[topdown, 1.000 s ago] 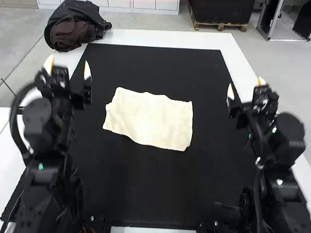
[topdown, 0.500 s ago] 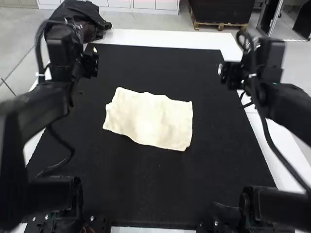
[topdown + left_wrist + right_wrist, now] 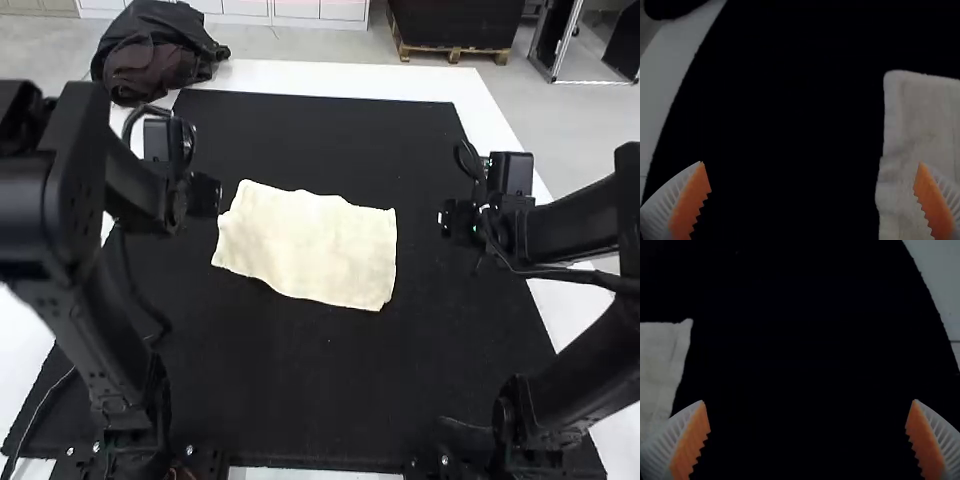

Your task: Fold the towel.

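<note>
Left claw (image 3: 811, 162) and right claw (image 3: 809, 400) are both spread wide, nothing gripped. Between them the towel (image 3: 308, 248) is laid out pretty flat on the black mat (image 3: 300, 390), its left edge a bit rumpled. It'll probably be light and floppy, not fragile, so no hard squeeze should be needed. Best grabbed by the far corners, one per claw, tips kept low, or only mat might get pinched. Sagging in the middle should be expected once it's lifted.
</note>
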{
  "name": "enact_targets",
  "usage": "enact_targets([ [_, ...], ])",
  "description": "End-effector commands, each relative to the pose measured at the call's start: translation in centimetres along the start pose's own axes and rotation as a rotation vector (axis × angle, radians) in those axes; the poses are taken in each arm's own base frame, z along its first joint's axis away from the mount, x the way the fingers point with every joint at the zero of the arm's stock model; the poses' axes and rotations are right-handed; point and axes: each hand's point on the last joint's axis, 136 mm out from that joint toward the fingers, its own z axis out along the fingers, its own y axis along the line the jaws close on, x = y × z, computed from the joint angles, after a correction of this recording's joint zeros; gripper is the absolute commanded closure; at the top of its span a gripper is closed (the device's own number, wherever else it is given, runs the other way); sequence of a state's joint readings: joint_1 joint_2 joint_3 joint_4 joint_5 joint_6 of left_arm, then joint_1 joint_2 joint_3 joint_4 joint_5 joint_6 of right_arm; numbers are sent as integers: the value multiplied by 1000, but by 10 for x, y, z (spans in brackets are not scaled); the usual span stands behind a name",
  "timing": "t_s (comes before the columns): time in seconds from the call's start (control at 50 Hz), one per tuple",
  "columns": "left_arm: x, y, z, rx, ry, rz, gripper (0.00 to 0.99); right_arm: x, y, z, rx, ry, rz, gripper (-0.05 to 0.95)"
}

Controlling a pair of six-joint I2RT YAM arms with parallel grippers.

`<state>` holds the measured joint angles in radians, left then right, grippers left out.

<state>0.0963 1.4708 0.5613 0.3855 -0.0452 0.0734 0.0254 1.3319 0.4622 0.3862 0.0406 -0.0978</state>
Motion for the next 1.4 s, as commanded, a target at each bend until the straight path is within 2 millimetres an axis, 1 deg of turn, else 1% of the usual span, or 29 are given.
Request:
enact_targets([
  [0.0,-18,-9,11,77,-26,-24,39,-20,13,-3,-73,-32,-34,-7],
  [0.06,-20,-9,19,78,-20,-25,39,-24,17,-3,-81,-31,-38,-11],
  [0.18,-26,-14,32,114,-10,-28,38,-32,33,-1,-134,-37,-46,-11],
  [0.36,-30,-20,47,154,2,-63,38,-21,56,14,-193,36,-12,-8],
  [0.54,-20,-23,63,164,40,-70,38,-12,74,26,-240,82,18,-8],
  [0.68,-13,-25,78,170,74,-68,38,-12,89,35,-278,106,60,-11],
  [0.8,-4,-28,90,177,116,-59,38,-13,98,42,-295,119,72,-11],
  [0.94,0,-30,104,181,135,-56,38,-16,108,52,-308,117,75,-10],
  [1.08,6,-32,116,185,154,-49,38,-10,115,63,-313,140,78,-10],
  [1.22,1,-36,126,192,155,-41,38,0,122,73,-322,167,70,-10],
  [1.38,-6,-42,130,202,144,-31,38,7,130,80,-333,177,63,-10],
])
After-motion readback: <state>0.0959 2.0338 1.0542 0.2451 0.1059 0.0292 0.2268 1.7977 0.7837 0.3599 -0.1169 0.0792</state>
